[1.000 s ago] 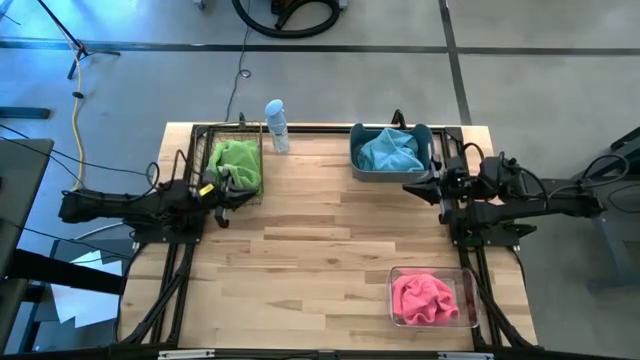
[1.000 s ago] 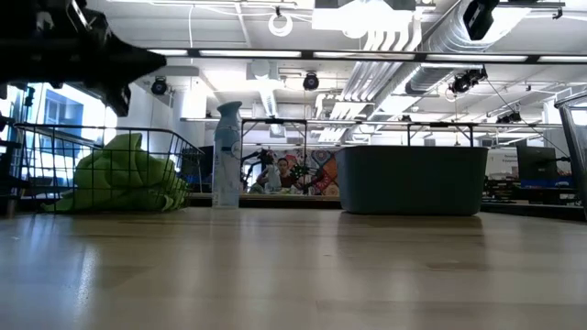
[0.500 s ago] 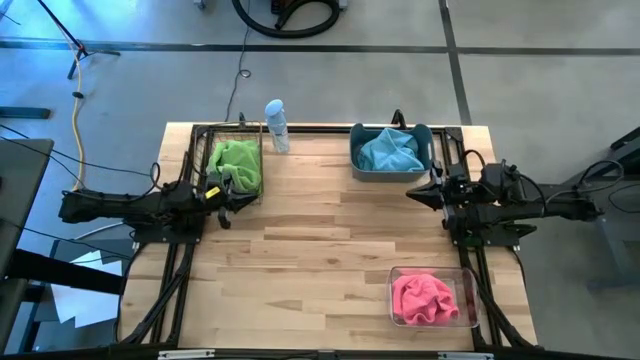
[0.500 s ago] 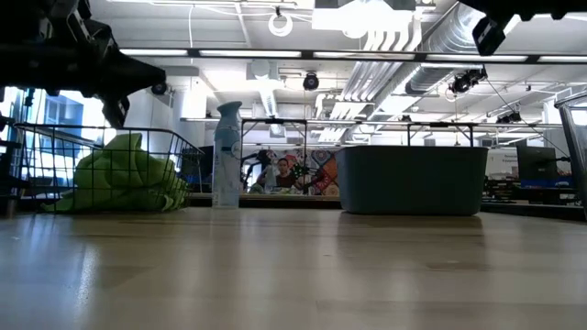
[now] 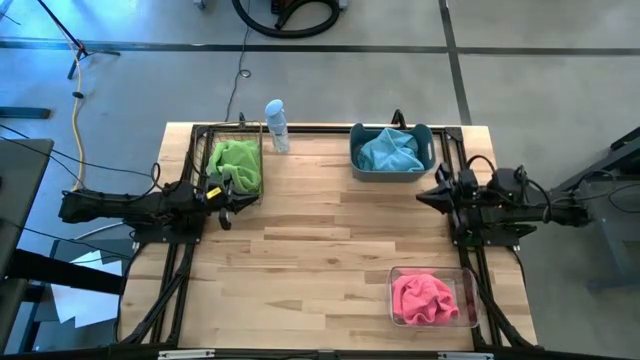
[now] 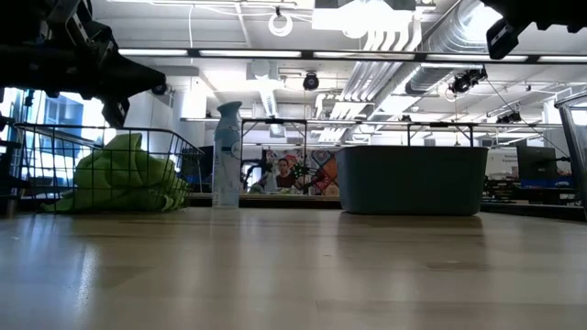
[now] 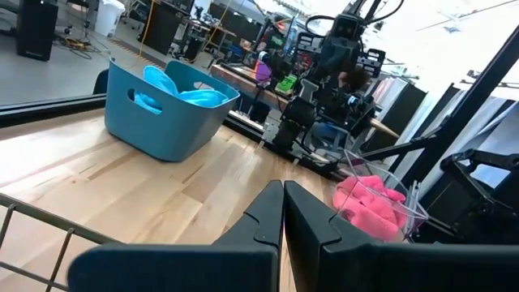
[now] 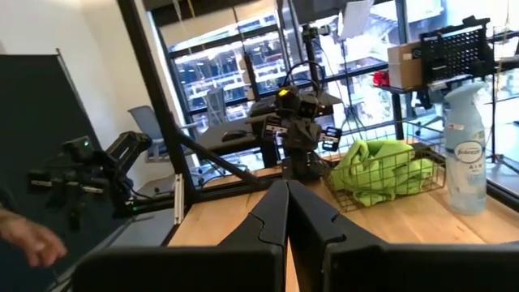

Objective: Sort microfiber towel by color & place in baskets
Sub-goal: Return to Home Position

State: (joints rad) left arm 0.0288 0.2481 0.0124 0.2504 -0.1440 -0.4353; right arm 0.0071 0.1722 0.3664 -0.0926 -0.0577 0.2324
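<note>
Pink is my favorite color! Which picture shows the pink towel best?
The high view: the pink towel shows whole from above, bunched in the clear box. The left wrist view shows it farther off, from the side, in the box. The low and right wrist views don't show it.

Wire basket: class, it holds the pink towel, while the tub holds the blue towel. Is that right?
No. The high view shows the wire basket holding the green towel; the pink towel lies in the clear box. The tub does hold the blue towel.
</note>
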